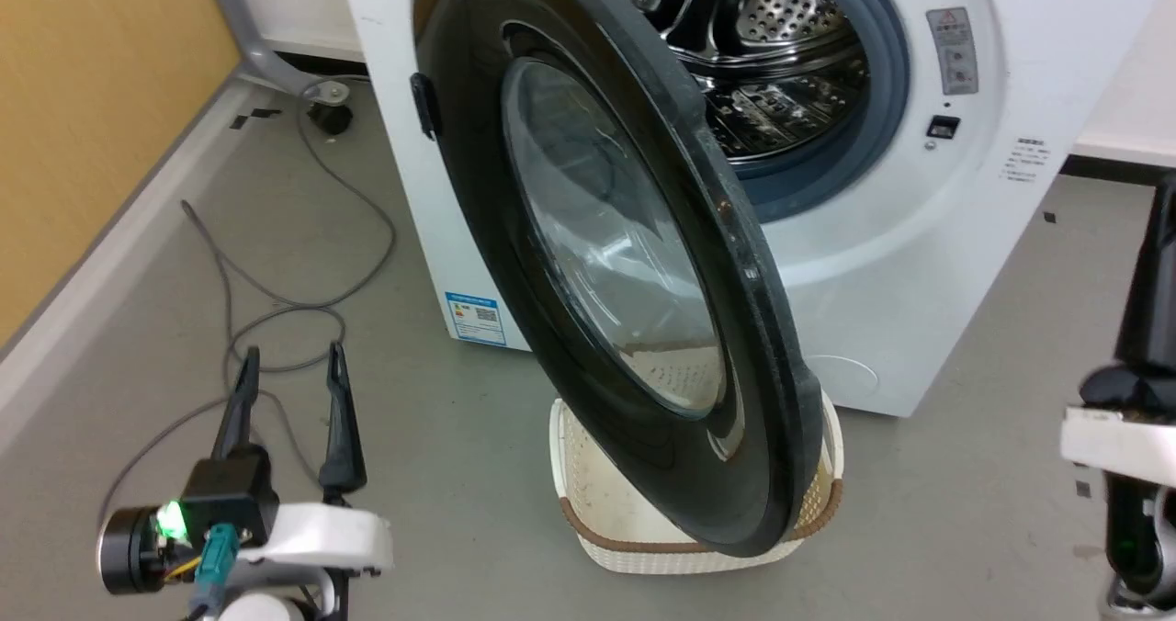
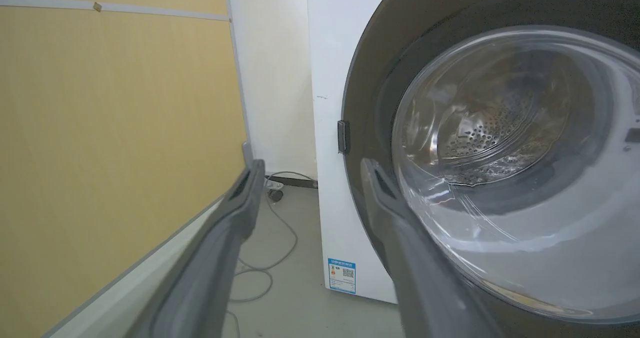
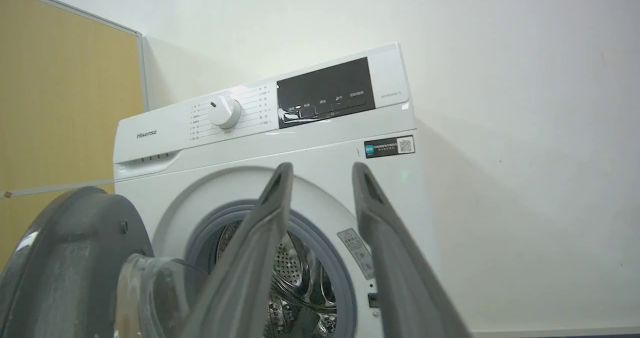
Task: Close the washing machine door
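Door (image 1: 625,263), standing wide open off the washing machine (image 1: 919,281) over a basket (image 1: 634,552): approach step, left gripper (image 1: 292,350) spread and empty near its outer face, right gripper (image 3: 322,170) likewise spread; next move probably a push shutward.

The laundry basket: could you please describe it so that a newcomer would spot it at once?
Find the white washing machine and its open black door. On the grey floor below the door's lower edge stands the basket. It alone is cream, perforated plastic with a brown band near its top.
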Robot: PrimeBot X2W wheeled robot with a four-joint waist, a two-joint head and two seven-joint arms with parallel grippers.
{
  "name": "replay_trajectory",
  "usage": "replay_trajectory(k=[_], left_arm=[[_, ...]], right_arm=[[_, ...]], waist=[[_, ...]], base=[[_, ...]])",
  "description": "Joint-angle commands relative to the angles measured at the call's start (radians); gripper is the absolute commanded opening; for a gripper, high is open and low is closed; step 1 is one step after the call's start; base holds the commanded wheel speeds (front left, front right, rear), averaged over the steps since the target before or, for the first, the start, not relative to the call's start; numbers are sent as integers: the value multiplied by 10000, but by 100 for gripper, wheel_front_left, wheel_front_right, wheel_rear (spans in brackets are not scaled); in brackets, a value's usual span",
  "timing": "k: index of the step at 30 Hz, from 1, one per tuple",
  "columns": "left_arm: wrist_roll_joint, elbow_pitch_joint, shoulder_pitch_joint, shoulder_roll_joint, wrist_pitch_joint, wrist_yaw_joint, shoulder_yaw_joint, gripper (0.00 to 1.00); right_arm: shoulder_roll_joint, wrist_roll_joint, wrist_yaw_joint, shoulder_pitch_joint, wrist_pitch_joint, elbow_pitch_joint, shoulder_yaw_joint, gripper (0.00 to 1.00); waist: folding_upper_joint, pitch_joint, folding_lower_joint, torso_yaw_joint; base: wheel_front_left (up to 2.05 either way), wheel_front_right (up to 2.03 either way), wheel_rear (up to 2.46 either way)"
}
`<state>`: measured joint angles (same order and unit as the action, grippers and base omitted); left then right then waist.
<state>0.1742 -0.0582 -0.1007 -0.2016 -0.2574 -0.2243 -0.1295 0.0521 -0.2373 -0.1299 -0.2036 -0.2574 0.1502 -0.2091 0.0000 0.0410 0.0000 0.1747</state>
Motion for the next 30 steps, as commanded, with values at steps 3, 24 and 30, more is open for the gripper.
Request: replay_trajectory(k=[3,24,30], left_arm=[[-139,-57,383,193,-43,231,165,100],[-891,-214,827,947,-43,971,1044,100],[-1027,-155,788,1094,-43,1054,1154,100]], right_arm=[[-19,-559,-8,-373,-44,614,595,0],[3241,-2012,-8,-751,-44,1215,8136,0],[3713,-1537,-8,-646,-44,-470,9582,0]], waist=[[0,-84,0,163],[0,-105,0,-78],[0,-39,0,-187]], base=[[0,0,0],[0,0,0],[0,0,0]])
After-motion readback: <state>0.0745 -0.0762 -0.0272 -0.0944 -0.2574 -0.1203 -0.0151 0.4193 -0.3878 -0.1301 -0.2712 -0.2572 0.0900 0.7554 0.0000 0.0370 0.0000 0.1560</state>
